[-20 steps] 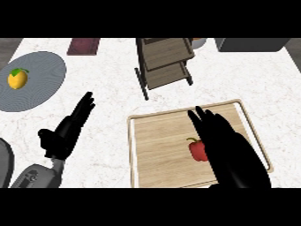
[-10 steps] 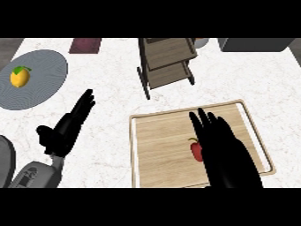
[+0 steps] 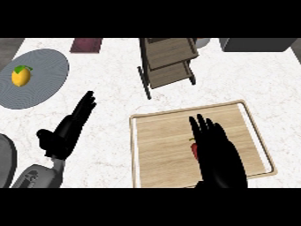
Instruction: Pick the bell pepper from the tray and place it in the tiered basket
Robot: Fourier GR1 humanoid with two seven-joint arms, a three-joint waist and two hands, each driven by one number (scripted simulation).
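Right hand point(image 3: 216, 152) over tray point(image 3: 154, 165), fingers straight.
Red bell pepper point(image 3: 193, 149) peeks at its nine o'clock; left hand point(image 3: 66, 130) rests flat-fingered.

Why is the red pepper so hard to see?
Head view: the right robot hand is black and covers most of the bell pepper on the tray; only a red sliver shows at its left edge. No glare there.

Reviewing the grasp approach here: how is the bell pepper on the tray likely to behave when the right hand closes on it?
The bell pepper looks small and rounded, so it may roll on the flat tray if nudged. Its smooth red skin could slip between the fingers. The right hand covers most of it, so its lean is unclear.
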